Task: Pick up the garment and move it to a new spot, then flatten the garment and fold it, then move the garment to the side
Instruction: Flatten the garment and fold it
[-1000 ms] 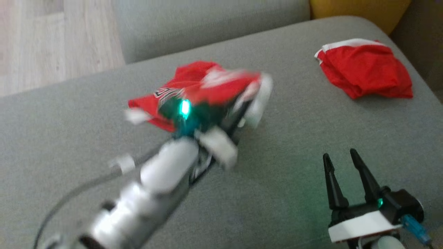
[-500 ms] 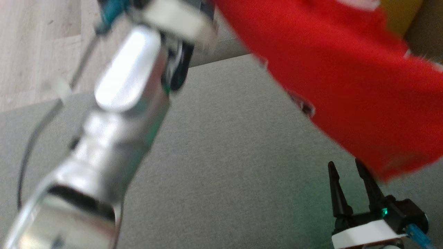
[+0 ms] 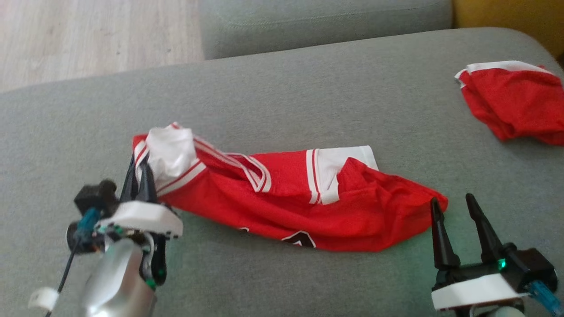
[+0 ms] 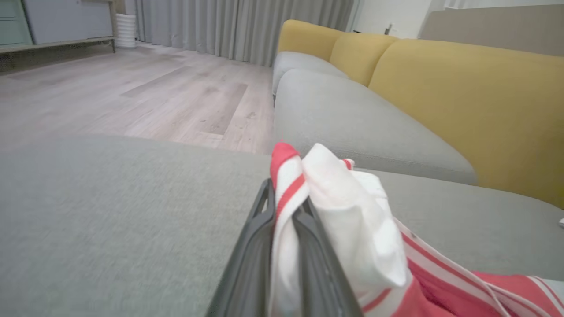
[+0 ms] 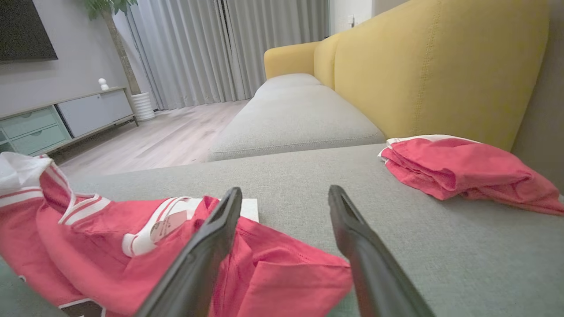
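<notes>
The garment [image 3: 291, 207] lies bunched in a long twisted strip across the middle of the head view, on the grey seat [image 3: 308, 88], with its white-and-red trim at the left end and its hem at the lower right. The left gripper [image 3: 140, 169] is clenched on that trim, with only a narrow fold between its fingers. The right gripper [image 3: 451, 199] stands spread and empty just beside the hem. Risk one: the pinch is thin, so a sharp pull could strip the trim out. Risk two: with one end held, any pull would likely drag the whole strip rather than spread it. Risk three: the layers are twisted, so the right fingers may catch several layers at once. Another red piece [image 3: 515, 103] sits at the upper right, well apart, and a spread towards it could tangle the two. The seat edge runs along the upper left, with floor [image 3: 88, 35] beyond it. Bare seat lies open above and below the strip.
</notes>
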